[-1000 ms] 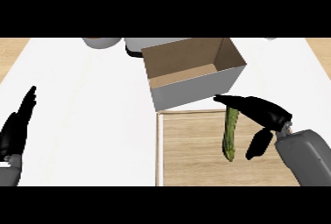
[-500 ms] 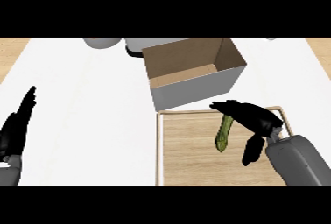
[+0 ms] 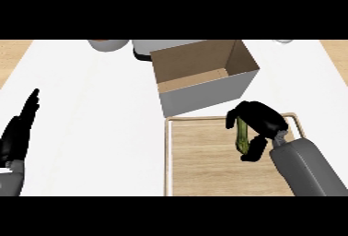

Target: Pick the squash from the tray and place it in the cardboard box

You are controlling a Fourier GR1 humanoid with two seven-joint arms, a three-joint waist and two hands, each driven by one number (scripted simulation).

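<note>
Grasp done: black right hand [image 3: 262, 120] fingers curled round long green squash [image 3: 241, 137], held over wooden tray [image 3: 204, 161], just beside open cardboard box [image 3: 204, 78]. Left: carry over box, release. Left hand [image 3: 19, 133] rests open at tabletop's left edge.

You see only a green strip of the squash [image 3: 240, 136]; your right hand [image 3: 262, 124] curls round it and hides the rest. The tray [image 3: 204, 161] and your left hand [image 3: 19, 133] run off the lower edge
</note>
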